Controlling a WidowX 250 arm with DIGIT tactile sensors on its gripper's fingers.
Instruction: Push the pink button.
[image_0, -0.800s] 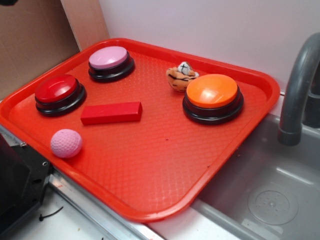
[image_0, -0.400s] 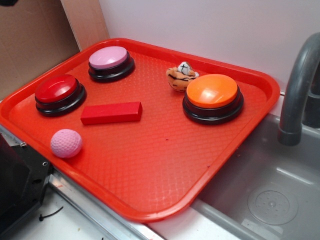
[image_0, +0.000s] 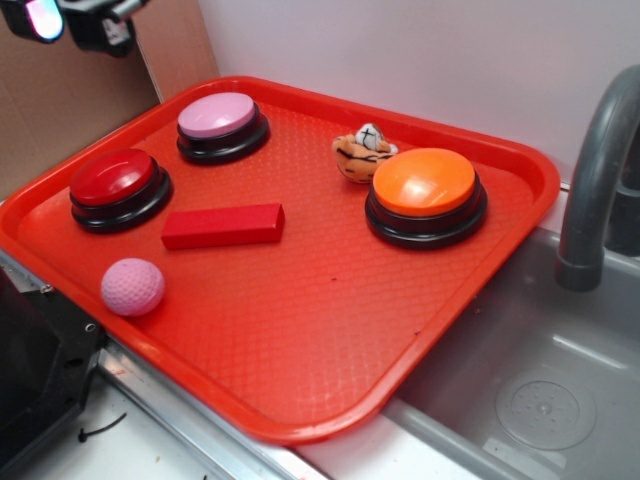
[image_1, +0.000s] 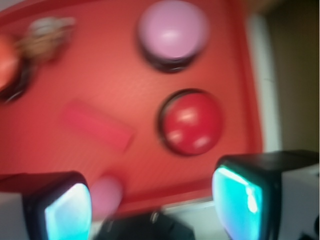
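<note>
Exterior: gripper (image_0: 75, 22) is showing only at the top left corner, high above and beyond the red tray (image_0: 330, 330), touching nothing. The pink button (image_0: 218, 115) is sitting at the tray's far left, well apart from the gripper. Red button (image_0: 113, 178) is sitting just beside it toward the camera. A red block (image_0: 223, 225) is lying nearer mid-tray, and a pink golf ball (image_0: 132, 286) is resting near the front rim. Orange button (image_0: 425, 182) is sitting at the right, with a small plush toy (image_0: 362, 152) touching it. Grey faucet (image_0: 598, 170) and sink are off to the right, out of the way.

Wrist: blurry. Jaws are standing wide apart, gripping nothing, with cyan-lit pads (image_1: 67, 214) at the bottom edge. Pink button (image_1: 173, 31) is sitting at top center, with the red button (image_1: 192, 122) between it and the fingers.

Risk: the descent path is probably crossing the red button; dropping short would be pressing the wrong one. The open fingers could also be straddling the dome rather than pressing it. Nothing is sitting on the pink button itself.
</note>
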